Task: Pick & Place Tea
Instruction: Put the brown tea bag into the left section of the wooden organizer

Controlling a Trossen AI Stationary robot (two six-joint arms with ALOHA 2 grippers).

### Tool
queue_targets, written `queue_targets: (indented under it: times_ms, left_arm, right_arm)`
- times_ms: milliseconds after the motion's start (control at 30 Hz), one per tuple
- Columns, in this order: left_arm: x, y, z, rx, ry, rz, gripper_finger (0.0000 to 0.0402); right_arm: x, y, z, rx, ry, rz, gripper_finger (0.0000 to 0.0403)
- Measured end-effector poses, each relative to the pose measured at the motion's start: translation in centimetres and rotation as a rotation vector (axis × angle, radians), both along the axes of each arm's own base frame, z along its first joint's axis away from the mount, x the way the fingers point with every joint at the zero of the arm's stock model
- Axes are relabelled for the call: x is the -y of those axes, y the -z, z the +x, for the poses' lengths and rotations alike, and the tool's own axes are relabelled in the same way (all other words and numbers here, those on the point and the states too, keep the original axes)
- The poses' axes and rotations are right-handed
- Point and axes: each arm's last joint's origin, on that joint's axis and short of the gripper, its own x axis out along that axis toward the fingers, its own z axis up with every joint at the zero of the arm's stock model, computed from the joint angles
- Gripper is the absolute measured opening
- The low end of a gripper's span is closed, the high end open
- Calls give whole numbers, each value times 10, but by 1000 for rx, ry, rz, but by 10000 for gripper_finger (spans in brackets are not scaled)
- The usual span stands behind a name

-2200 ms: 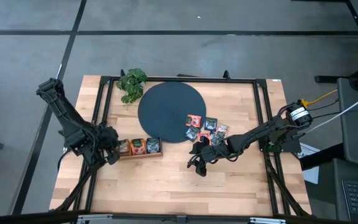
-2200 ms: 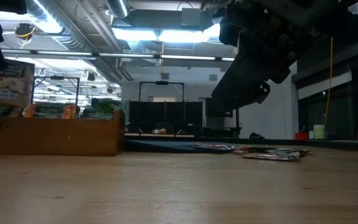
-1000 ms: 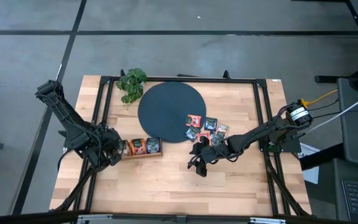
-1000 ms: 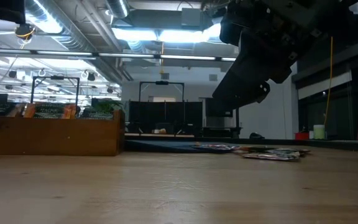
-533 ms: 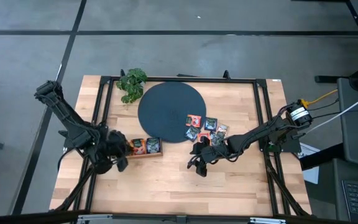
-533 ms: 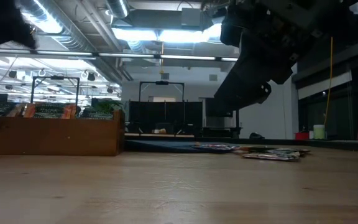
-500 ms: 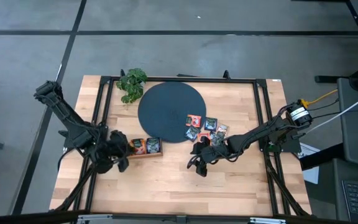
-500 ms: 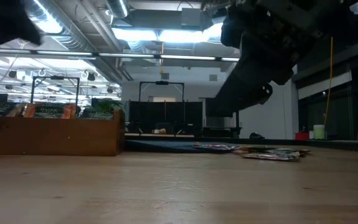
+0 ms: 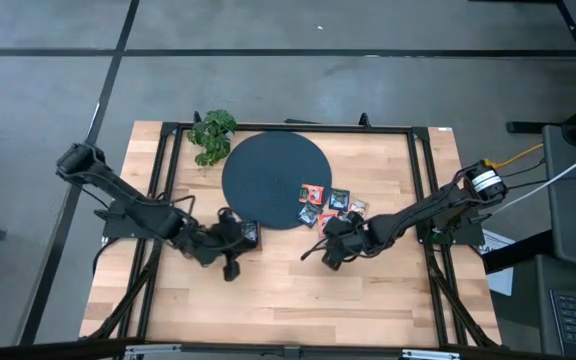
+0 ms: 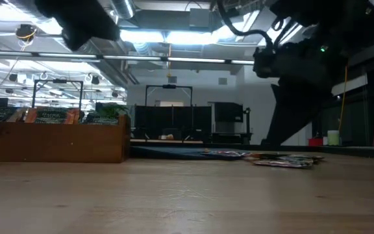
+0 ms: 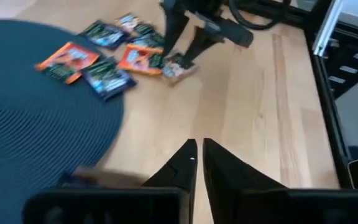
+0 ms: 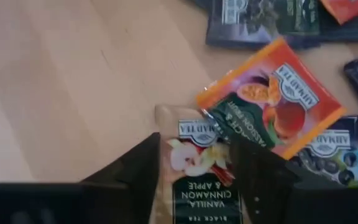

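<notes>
- The tea sachets (image 9: 330,205) lie flat in a loose cluster, partly on the dark disc's edge and partly on bare wood, just beyond the right gripper (image 9: 330,252).
- A tan vanilla-cinnamon-apple sachet (image 12: 194,168) lies flat between the right gripper's spread fingers (image 12: 261,175), label up.
- An orange-red sachet (image 12: 271,98) lies tilted, overlapping that sachet's corner, just ahead of the same fingers.
- Dark sachets with light labels (image 12: 258,18) lie farther ahead; another (image 12: 328,152) sits beside the orange-red one.
- Seen from the left gripper (image 11: 197,163), the cluster (image 11: 114,56) lies well ahead, two orange-red among dark ones.
</notes>
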Motion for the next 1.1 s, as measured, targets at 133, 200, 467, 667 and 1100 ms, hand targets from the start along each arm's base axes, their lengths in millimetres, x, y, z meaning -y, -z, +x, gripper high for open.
queue_targets:
  times_ms: [133, 200, 467, 667, 1100]
  left_arm:
    - [-3, 10, 16, -2, 24, 28, 19]
    - [-4, 15, 21, -12, 31, 42, 19]
    - [-7, 24, 39, 24, 46, 81, 19]
    - [-8, 20, 46, 92, 53, 89, 15]
    - [-6, 26, 50, 112, -20, -33, 12]
  right_arm:
    - [0, -2, -1, -9, -8, 20, 108]
    - [0, -1, -3, -30, -5, 40, 57]
    - [2, 1, -10, -93, 53, 50, 7]
    - [1, 13, -8, -135, 69, 59, 6]
    - [-14, 21, 8, -39, -79, 156, 4]
